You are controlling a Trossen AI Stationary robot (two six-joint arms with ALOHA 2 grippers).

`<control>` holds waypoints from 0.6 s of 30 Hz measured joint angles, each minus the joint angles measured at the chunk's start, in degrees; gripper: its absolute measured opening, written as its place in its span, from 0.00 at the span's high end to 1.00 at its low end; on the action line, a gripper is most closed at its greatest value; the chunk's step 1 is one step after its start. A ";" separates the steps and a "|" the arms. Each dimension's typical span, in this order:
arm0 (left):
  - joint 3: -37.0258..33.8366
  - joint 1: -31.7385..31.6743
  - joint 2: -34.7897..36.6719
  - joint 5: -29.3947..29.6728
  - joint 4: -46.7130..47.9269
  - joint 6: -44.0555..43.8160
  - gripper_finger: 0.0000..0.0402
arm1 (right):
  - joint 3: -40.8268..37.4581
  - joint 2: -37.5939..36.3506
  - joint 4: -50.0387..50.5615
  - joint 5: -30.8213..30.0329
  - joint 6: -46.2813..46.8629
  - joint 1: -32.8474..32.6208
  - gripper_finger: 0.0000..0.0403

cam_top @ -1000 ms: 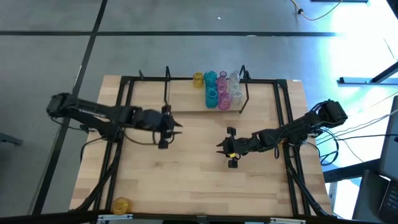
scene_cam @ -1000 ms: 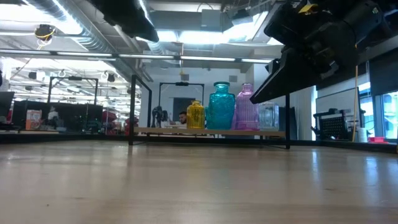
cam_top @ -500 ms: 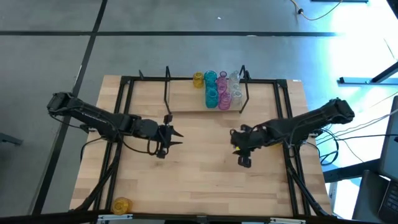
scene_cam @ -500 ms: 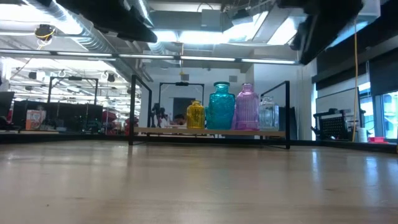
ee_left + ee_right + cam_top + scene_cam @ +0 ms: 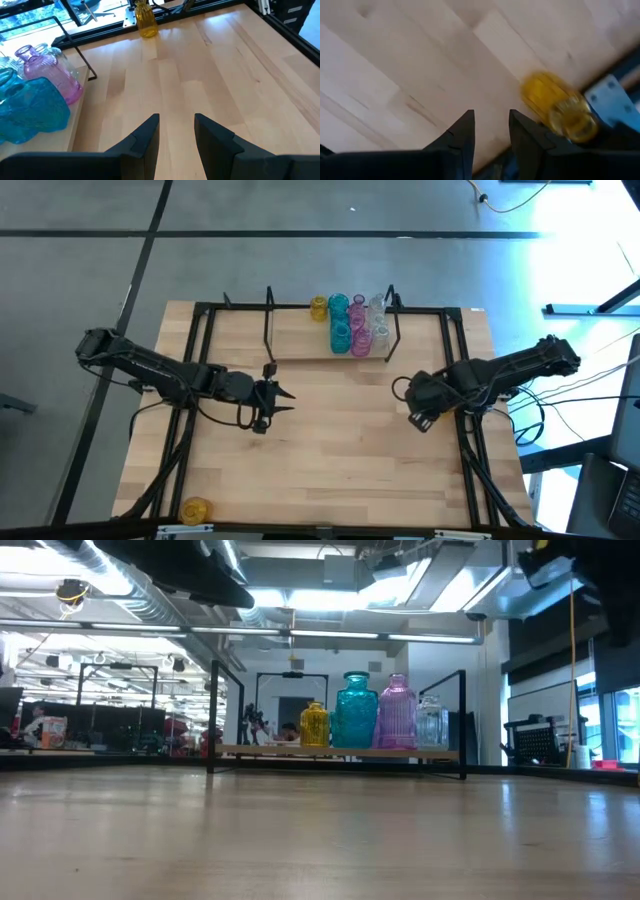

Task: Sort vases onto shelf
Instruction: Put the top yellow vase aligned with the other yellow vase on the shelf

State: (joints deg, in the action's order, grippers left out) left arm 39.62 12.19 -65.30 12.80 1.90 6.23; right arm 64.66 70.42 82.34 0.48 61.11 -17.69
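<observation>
Seven-odd vases (image 5: pixel 352 322) crowd the shelf (image 5: pixel 300 346); both claws empty.

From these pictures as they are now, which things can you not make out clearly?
- Clear vases on the shelf, high view: too small and see-through to count.
- Yellow vase, right wrist view: blurred; upright or lying unclear.
- Both grippers, low view: cut off by the top edge.
- Teal vases, left wrist view: cut by the edge.
</observation>
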 joint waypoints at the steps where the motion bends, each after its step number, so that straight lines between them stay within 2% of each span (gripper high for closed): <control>1: 0.00 0.00 0.00 0.00 -0.01 0.01 0.71 | 0.00 -0.13 1.29 0.22 0.85 0.02 0.74; 6: -0.02 0.00 0.00 0.02 -0.02 0.10 0.71 | -0.02 0.17 7.43 -0.17 6.47 0.02 0.74; 9: -0.02 0.00 0.00 0.02 -0.02 0.38 0.71 | -1.02 0.40 6.92 -1.79 8.02 0.04 0.74; 12: -0.02 0.00 0.00 0.02 -0.01 0.38 0.71 | -3.19 0.34 7.45 0.15 9.61 0.09 0.73; 18: -0.02 0.00 0.00 0.02 -0.03 0.36 0.71 | -8.37 0.36 7.71 2.82 10.02 0.09 0.62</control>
State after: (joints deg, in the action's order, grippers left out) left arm 39.59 12.19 -65.30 12.82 1.87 6.59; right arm 56.29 70.78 90.06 3.29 71.13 -17.61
